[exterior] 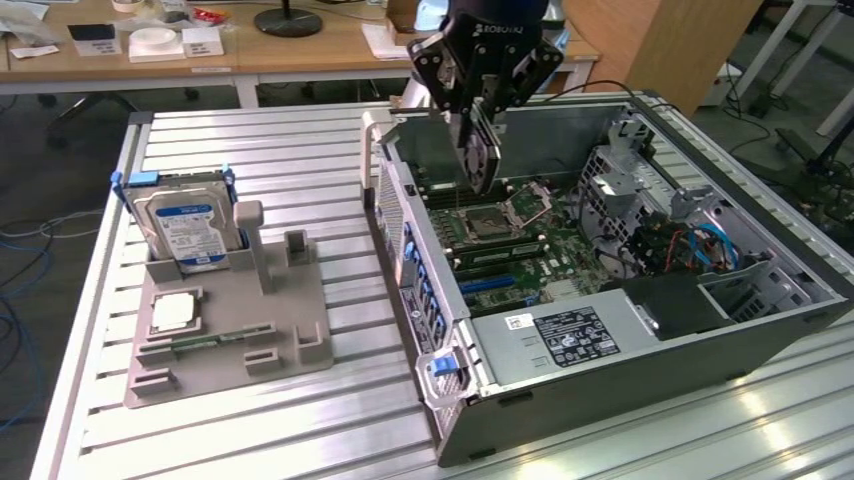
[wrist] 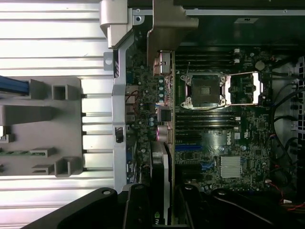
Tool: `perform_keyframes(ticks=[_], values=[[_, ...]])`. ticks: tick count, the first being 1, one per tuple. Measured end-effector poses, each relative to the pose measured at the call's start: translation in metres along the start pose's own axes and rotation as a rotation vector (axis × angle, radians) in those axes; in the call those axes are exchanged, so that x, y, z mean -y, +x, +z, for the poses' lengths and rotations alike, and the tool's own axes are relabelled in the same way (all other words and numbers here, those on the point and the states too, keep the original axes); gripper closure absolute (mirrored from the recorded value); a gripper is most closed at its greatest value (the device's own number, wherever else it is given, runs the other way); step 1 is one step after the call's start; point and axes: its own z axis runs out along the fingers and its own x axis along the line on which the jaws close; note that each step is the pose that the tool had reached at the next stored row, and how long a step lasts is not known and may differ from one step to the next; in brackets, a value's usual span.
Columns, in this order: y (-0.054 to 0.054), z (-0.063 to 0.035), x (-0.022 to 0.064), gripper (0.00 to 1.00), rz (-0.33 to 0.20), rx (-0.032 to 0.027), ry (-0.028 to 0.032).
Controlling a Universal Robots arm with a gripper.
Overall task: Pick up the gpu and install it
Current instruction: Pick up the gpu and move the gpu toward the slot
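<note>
The fingers (exterior: pixel 451 88) are pinching the gpu (exterior: pixel 478 152) by its top edge, closed only to its thickness. They are holding it upright over the case (exterior: pixel 601 400), apparently so its lower edge is facing the motherboard (exterior: pixel 534 265).

We are losing the arm (exterior: pixel 491 14) at the exterior view's top edge. In the wrist view the gripper's fingers (wrist: pixel 137 210) are covering one end of the gpu (wrist: pixel 160 160) — how far they are reaching along it we cannot tell. The card is hiding a strip of the motherboard (wrist: pixel 214 143), the grey fixture (wrist: pixel 43 129) is running off the picture's edge, and we are finding the print on the hard drive (exterior: pixel 187 225) label too small to read.
</note>
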Motion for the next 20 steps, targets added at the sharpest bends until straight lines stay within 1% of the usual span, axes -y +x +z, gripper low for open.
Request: perform_keyframes(ticks=[11,17,20], values=[[-0.007,0.0009,-0.0002,0.72,0.0,0.0002,0.0007],[-0.015,0.002,-0.0004,0.72,0.0,0.0001,0.0008],[-0.017,0.0023,-0.0004,0.72,0.0,0.0002,0.0008]])
